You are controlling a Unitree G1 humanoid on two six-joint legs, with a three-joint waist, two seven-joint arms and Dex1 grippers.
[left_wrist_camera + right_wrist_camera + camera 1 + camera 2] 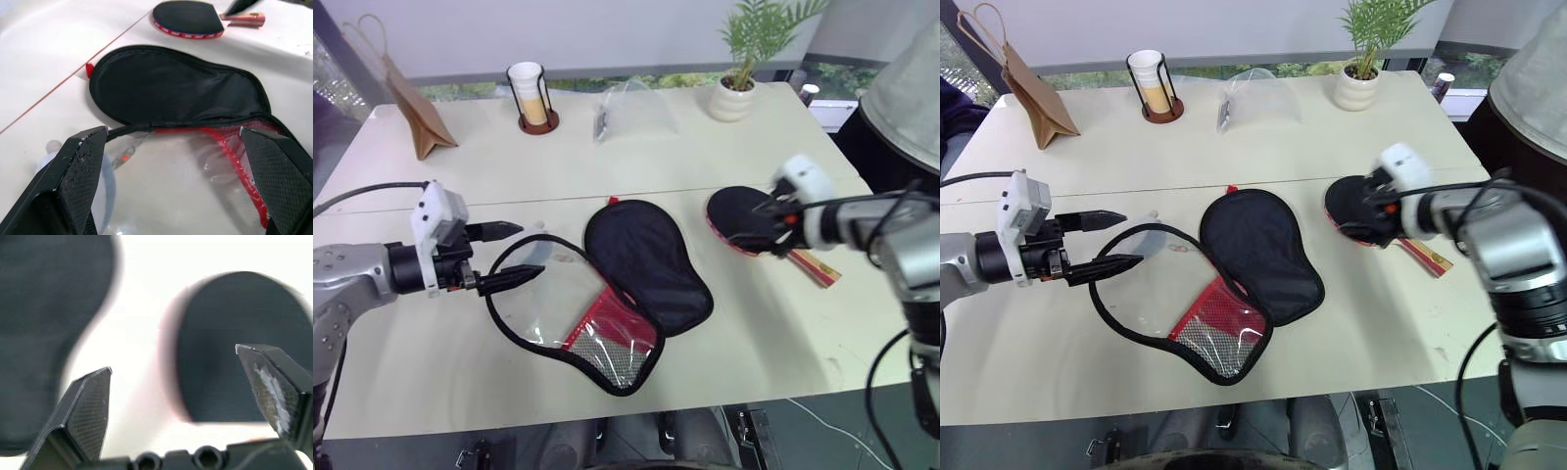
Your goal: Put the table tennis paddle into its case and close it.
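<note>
Fingers (521, 279) spread beside open, empty case (646, 264); paddle (741, 217) on table (656, 157).

Brown paper bag (416, 110) at table's (460, 382) far left, cup in wire holder (530, 95), clear plastic bag (631, 110), potted plant (741, 69) far right.
</note>
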